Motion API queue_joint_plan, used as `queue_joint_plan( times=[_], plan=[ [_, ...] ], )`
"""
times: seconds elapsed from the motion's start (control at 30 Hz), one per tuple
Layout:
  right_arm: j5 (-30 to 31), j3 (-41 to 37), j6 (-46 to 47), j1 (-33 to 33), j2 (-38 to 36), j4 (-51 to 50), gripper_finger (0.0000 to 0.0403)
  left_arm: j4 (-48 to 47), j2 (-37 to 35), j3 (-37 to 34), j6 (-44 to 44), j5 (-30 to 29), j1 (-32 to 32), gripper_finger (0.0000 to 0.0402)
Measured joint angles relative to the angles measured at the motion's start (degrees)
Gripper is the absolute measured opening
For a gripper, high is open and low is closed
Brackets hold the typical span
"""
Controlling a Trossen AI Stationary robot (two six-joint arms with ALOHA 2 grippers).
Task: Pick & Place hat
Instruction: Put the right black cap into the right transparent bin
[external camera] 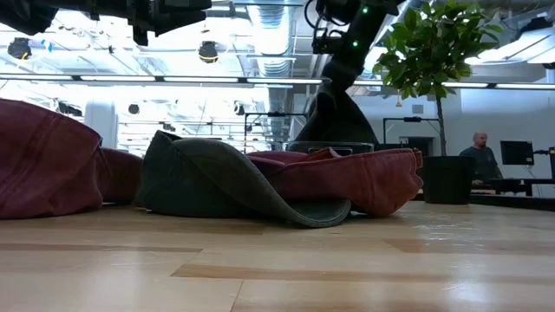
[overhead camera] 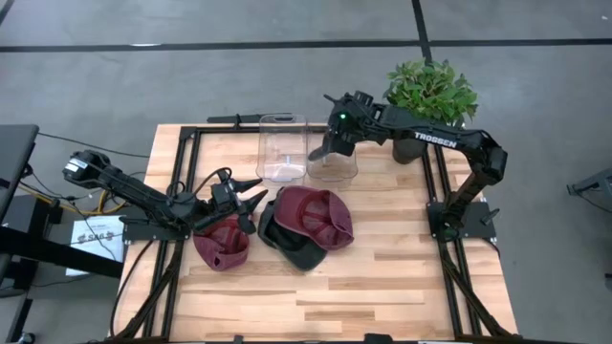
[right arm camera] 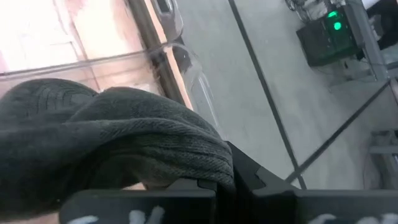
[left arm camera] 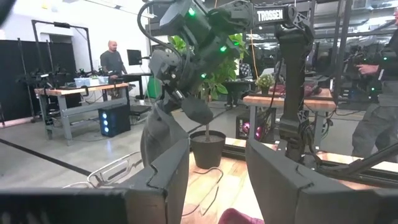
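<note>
High view shows the right hand [overhead camera: 328,145] clamped together on a dark grey hat [overhead camera: 323,150], holding it just above the right-hand one of two clear bins [overhead camera: 334,164] at the far side of the table [overhead camera: 402,258]. To do this step well, I judge the hat should be lowered until most of its fabric hangs inside the bin's rim before the fingers part, since a fold draped over the edge could drag it back out. The left hand [overhead camera: 251,195] waits with its fingers apart, high over the table beside a maroon hat [overhead camera: 222,243].

Counted: two clear bins, the second [overhead camera: 282,148] just left of the first; three hats still on the table, two maroon and one dark green [overhead camera: 292,245]; one grey hat in the grip; one potted plant [overhead camera: 430,91].
</note>
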Motion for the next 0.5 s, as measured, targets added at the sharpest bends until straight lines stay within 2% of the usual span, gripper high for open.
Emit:
queue_joint_plan(
  times=[0.13,0.5],
  plan=[
    [4.1,0.0,1.6,1.4,0.0,-1.5,0.0000,0.0,0.0,0.0,0.0,0.0,0.0,0.0156],
    [4.1,0.0,0.6,4.0,0.0,6.8,0.0000,0.0,0.0,0.0,0.0,0.0,0.0,0.0156]
  ],
)
